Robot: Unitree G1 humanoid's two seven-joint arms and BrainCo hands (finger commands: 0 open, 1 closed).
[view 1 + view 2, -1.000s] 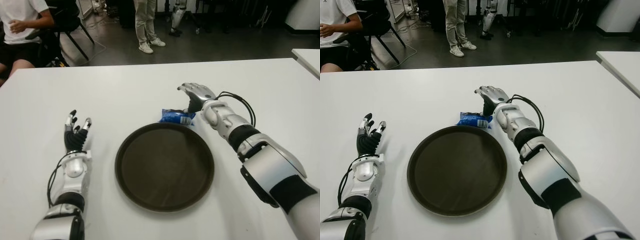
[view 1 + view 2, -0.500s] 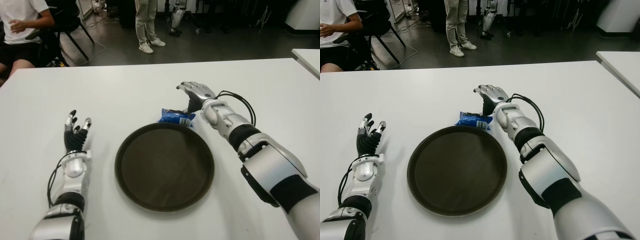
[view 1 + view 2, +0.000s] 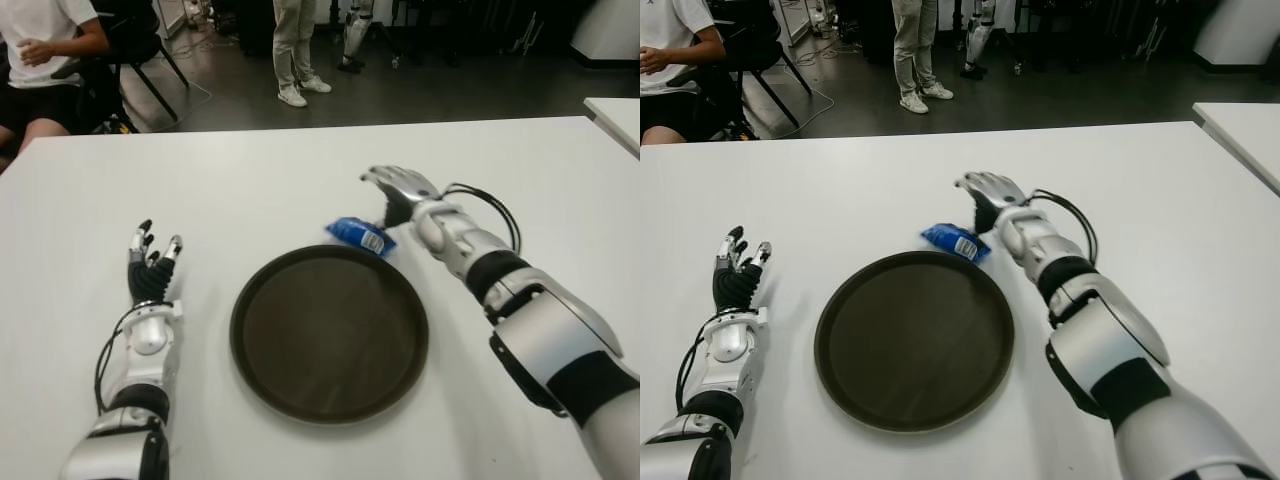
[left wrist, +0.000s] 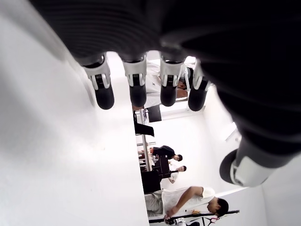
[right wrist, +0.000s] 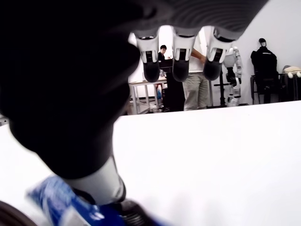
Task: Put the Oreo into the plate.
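Left robot hand (image 3: 150, 270) sits idle with fingers spread, left of the plate (image 3: 330, 335). The Oreo (image 3: 360, 234) pack looks light, crinkly and slippery, best pinched at an end. Right robot hand (image 3: 398, 192) has its thumb on it, other fingers extended; since a second ago it's tilted up off the surface (image 3: 250, 190), over the plate's far rim.

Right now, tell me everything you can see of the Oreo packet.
The Oreo packet is a small blue wrapper with a white label patch, shiny like plastic film. It is tilted, one end raised, just beyond the far rim of the dark round plate and not inside it. The right hand is at its right end, thumb on the wrapper in the right wrist view; other fingers extended above.
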